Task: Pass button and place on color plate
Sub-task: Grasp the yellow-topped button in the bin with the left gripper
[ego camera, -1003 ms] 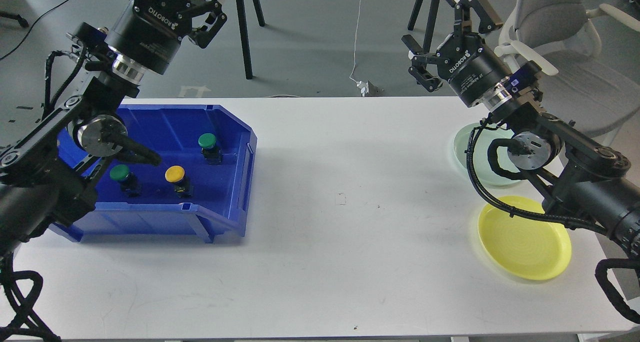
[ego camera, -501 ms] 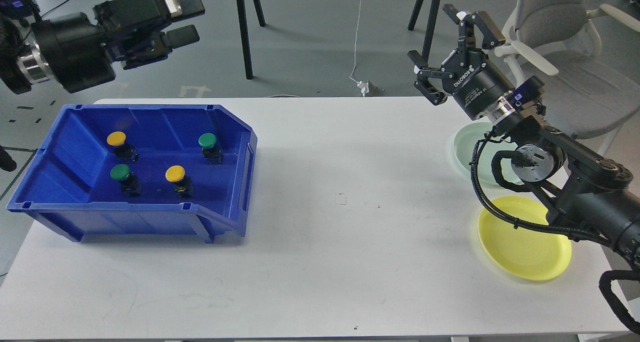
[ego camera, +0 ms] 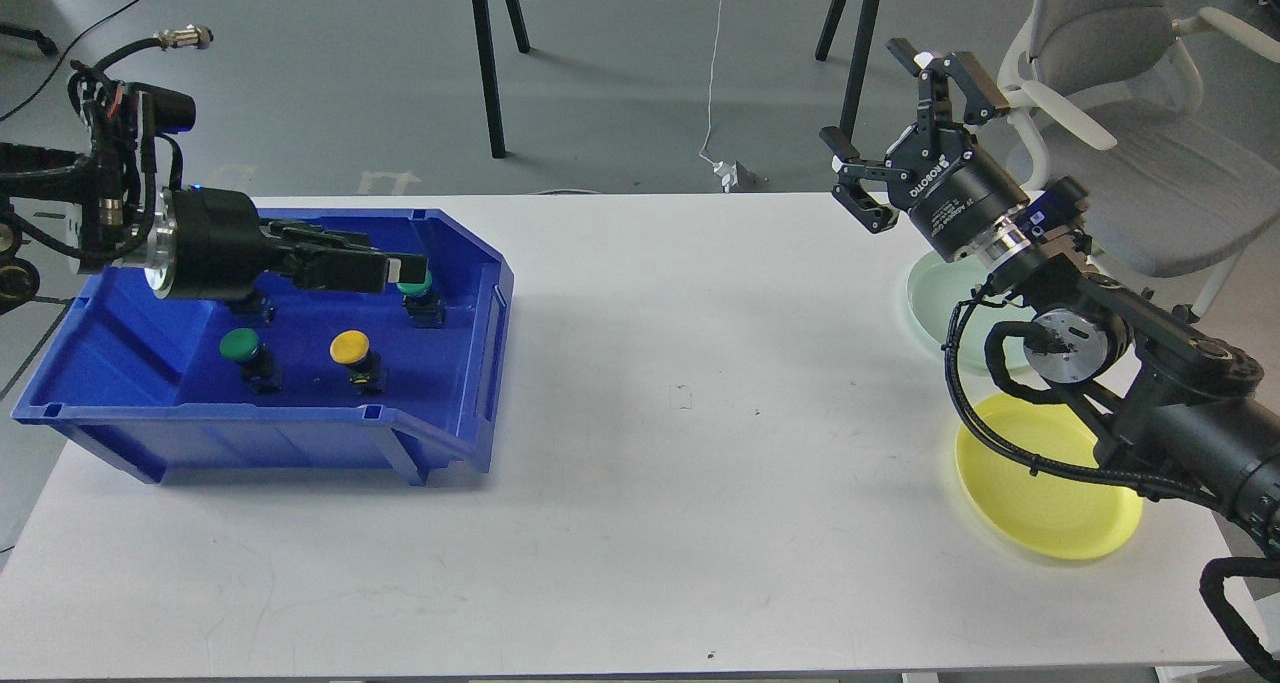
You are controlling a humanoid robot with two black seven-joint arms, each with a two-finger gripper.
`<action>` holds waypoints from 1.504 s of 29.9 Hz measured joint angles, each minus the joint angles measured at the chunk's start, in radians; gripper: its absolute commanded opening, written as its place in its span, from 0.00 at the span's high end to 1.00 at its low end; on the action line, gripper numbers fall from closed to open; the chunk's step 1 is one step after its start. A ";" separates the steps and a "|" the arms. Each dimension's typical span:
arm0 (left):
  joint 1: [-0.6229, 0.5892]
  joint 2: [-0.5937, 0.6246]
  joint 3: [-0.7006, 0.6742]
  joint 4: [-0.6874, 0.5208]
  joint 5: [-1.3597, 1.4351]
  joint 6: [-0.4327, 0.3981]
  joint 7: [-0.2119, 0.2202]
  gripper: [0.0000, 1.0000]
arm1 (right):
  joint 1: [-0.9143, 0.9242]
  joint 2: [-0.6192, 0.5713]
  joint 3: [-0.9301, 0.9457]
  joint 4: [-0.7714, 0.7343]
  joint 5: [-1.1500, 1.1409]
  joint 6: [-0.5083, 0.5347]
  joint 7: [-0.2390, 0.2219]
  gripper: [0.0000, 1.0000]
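Observation:
A blue bin [ego camera: 455,403] stands on the left of the white table [ego camera: 700,463]. In it stand a green button [ego camera: 240,344], a yellow button [ego camera: 350,345] and another green button [ego camera: 418,288], partly covered by my left fingers. My left gripper [ego camera: 395,253] reaches rightward low over the bin; its jaws are wide open with nothing between them. A fourth button is mostly hidden behind its body. My right gripper [ego camera: 905,113] is open and empty, raised above the table's far right edge. A yellow plate [ego camera: 1040,508] and a pale green plate [ego camera: 935,298] lie at the right, partly under my right arm.
A grey office chair [ego camera: 1130,93] stands behind the right arm. Tripod legs [ego camera: 485,53] and a white cable stand on the floor beyond the table. The table's middle shows bare white surface.
My left arm swung down from high behind the bin to low over the bin, fingers pointing right at the back green button. The right gripper sank slightly.

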 measured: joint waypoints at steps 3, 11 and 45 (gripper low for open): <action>0.010 -0.041 0.034 0.047 0.027 0.006 0.000 0.00 | -0.002 0.001 0.000 0.000 0.000 0.000 0.000 0.01; 0.038 -0.142 0.079 0.203 0.064 0.029 0.000 0.02 | -0.007 0.001 0.000 0.000 0.000 0.000 0.000 0.01; 0.157 -0.253 0.080 0.440 0.109 0.095 0.000 0.04 | -0.033 0.001 0.000 0.003 0.000 0.000 0.000 0.01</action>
